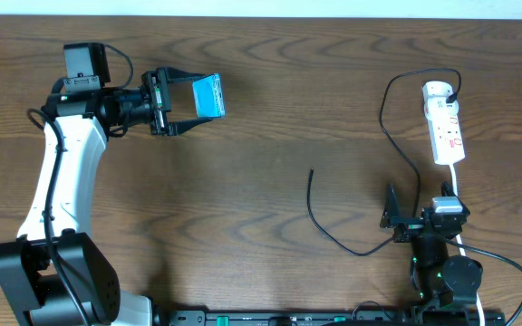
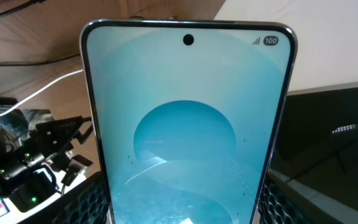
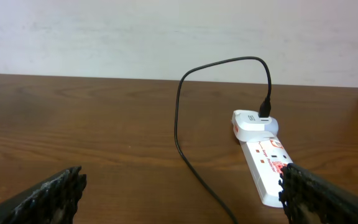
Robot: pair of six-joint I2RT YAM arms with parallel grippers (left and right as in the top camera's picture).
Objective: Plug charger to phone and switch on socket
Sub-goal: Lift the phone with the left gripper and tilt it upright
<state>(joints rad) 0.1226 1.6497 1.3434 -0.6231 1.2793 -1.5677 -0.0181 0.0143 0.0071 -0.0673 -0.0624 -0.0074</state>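
Holding the cyan-screened rectangular smartphone (image 2: 188, 143) clamped aloft at far left, the left gripper (image 1: 204, 100) stood well apart from the thin black charger cable (image 1: 311, 192). Its free tip lay near-to-far at centre, nearer the wide-open, empty right gripper (image 3: 182, 186).

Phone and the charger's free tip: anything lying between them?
Nothing. The overhead view shows only bare wooden table between the phone and the charger's free tip.
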